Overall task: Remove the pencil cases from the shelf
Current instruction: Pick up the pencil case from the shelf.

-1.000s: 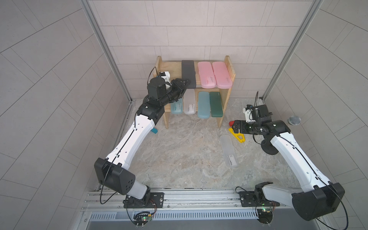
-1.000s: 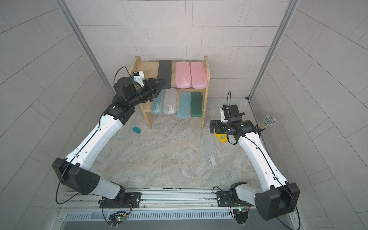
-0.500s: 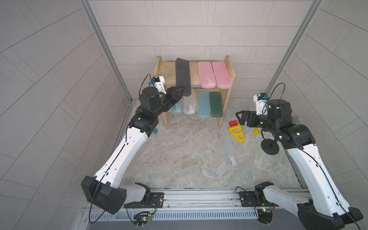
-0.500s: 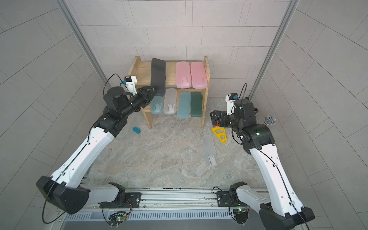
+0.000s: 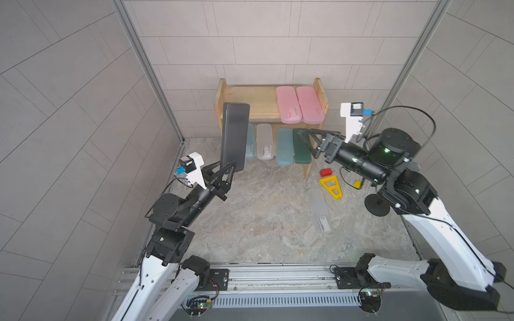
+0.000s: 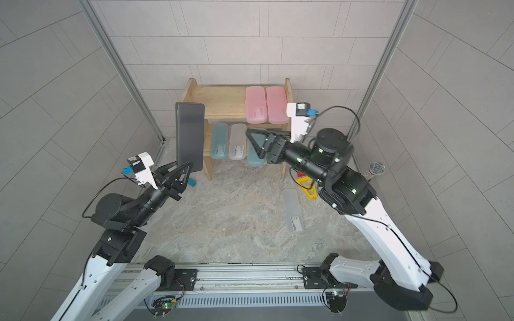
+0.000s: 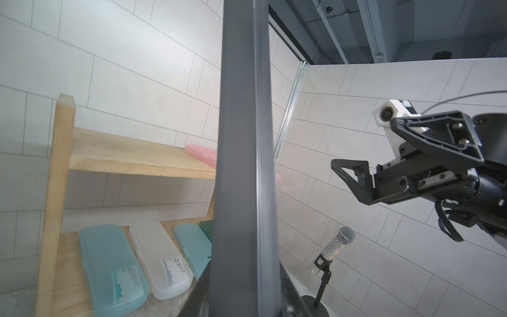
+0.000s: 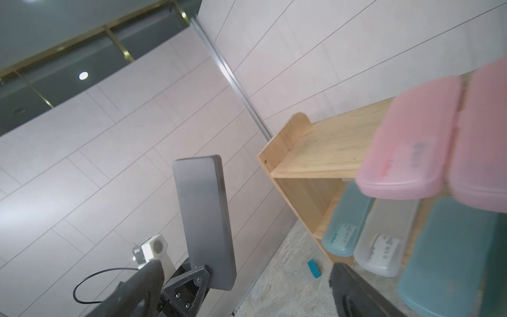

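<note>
My left gripper (image 5: 230,168) is shut on the lower end of the black pencil case (image 5: 235,136), which stands nearly upright in the air, in front of the left side of the pine shelf (image 5: 250,102) and clear of it. Two pink cases (image 5: 288,107) lie on the top tier. On the bottom tier lie a teal case (image 5: 249,141), a frosted one (image 5: 264,141), another teal one (image 5: 284,146) and a dark green one (image 5: 301,151). My right gripper (image 5: 304,141) hangs open over the dark green case, holding nothing. Another frosted case (image 5: 318,209) lies on the floor.
A yellow triangular block (image 5: 331,187) and a small red block (image 5: 326,172) lie right of the shelf's foot. A microphone on a stand (image 5: 377,205) is under my right arm. A small blue block (image 6: 191,182) lies near the left gripper. Tiled walls close in on three sides.
The left arm drew back from the top tier with the black case, lifting it off the shelf and tipping it upright. The right arm rose and swung left towards the shelf, still open.
</note>
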Motion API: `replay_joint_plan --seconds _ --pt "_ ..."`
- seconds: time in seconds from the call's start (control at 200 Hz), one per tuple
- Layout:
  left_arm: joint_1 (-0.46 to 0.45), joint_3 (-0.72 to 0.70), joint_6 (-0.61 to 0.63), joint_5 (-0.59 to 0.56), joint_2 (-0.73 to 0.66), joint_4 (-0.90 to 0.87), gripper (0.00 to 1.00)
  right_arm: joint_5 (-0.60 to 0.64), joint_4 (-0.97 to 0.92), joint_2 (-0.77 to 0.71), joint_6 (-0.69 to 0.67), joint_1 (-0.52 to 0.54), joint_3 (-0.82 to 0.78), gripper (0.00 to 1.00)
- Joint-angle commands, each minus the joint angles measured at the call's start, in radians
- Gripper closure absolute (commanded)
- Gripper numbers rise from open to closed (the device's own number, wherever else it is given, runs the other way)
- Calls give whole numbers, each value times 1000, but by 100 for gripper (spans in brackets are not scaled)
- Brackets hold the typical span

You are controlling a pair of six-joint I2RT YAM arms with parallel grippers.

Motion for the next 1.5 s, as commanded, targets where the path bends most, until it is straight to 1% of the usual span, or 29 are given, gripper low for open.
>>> replay_joint_plan --seconds 0.0,0.195,0.325,0.505,0.635,0.71,0.911,1.106,1.186,1.231,1.286,1.336,1.381,1.396,1.411,1.431,1.461,1.491,1.496 --pt "-5 -13 77 -15 -37 26 100 99 -52 105 -67 83 93 0" --pt "-5 -7 127 -61 -70 -66 100 183 -117 263 -122 196 246 0" --pt "-5 -8 154 -107 -83 -103 100 196 -135 328 -135 235 310 0" --pt "-5 -18 173 -118 -99 -118 100 187 -134 391 -128 252 369 0" --pt "-5 -30 172 -120 -112 -113 100 169 -209 479 -118 254 492 0" --pt "-5 -27 176 -119 -114 -119 100 153 -219 515 -113 258 537 0" --pt "-6 -23 186 -111 -111 -118 100 145 -253 584 -111 262 612 0" --pt "-5 -31 191 -108 -110 -119 100 122 -250 614 -105 269 635 0" --pt "-5 -33 192 -106 -113 -121 100 128 -262 619 -109 269 639 6" --pt "-5 -31 193 -106 -113 -124 100 129 -266 621 -111 270 638 13" --pt "-5 -30 193 -106 -113 -128 100 131 -271 623 -112 269 637 24" --pt "-5 -30 193 -106 -115 -129 100 133 -276 620 -112 269 634 30" --pt "-5 -33 192 -110 -117 -129 100 143 -284 616 -115 268 627 34" --pt "-5 -34 191 -112 -118 -128 98 144 -286 614 -117 268 624 35" --pt "-6 -34 190 -113 -119 -128 92 146 -287 610 -119 267 619 36" --pt "-6 -35 190 -115 -120 -128 78 148 -290 604 -124 265 614 36" --pt "-5 -36 187 -123 -122 -129 50 148 -296 594 -129 262 601 37" --pt "-6 -38 186 -133 -125 -132 32 149 -307 582 -137 255 585 37" --pt "-5 -38 185 -135 -126 -132 28 149 -308 580 -137 253 582 37"
